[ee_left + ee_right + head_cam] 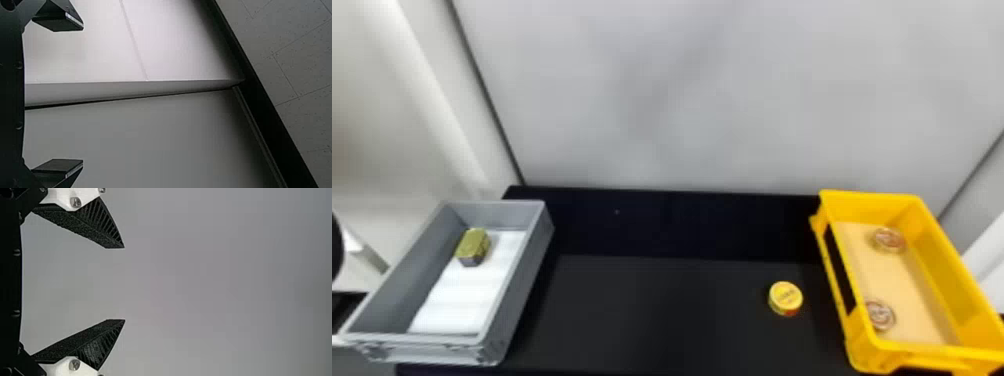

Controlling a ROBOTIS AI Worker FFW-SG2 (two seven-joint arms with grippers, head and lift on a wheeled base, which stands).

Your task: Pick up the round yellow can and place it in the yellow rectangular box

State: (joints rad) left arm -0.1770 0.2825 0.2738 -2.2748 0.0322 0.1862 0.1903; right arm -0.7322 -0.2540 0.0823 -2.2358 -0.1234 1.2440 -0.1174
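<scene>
The round yellow can [786, 298] stands on the black table [657, 310], a short way left of the yellow rectangular box [837, 280] in the head view. Inside that box lie two round tins [888, 240], one toward the back and one toward the front. In the left wrist view my left gripper [83, 94] is open, with pale panels beyond it. My right gripper [125, 284] is open in the right wrist view, its fingers wide apart against a plain grey surface and nothing between them.
At the table's left end sits a grey box [524, 280] with a white sheet [467, 295] in it and a green-gold block [473, 246] toward its back. A light grey wall [707, 100] rises behind the table.
</scene>
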